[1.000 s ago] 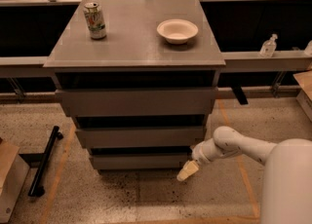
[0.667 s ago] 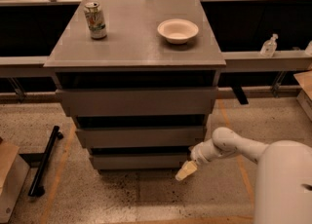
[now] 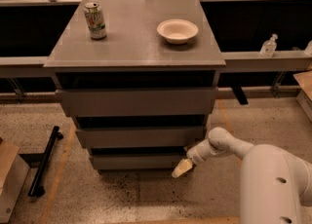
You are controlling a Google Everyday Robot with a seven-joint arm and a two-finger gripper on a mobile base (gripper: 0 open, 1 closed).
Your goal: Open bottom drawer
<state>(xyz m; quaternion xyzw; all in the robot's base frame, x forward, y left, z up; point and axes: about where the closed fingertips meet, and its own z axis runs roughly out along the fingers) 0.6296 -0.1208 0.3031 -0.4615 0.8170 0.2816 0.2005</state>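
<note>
Grey cabinet surface (image 3: 136, 45) carries a can (image 3: 95, 20) and a white bowl (image 3: 177, 30) | bottom drawer (image 3: 136, 161) sits lowest, near the floor | gripper (image 3: 183, 168) at that drawer's right lower corner; we cannot tell whether it touches | grip state: we cannot tell

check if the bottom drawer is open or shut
Looks shut: the bottom drawer shows only its front, nothing of its inside. The claw is at its right end.

Gripper (image 3: 183, 168) edged left (by bottom drawer (image 3: 136, 161) right corner).
</note>
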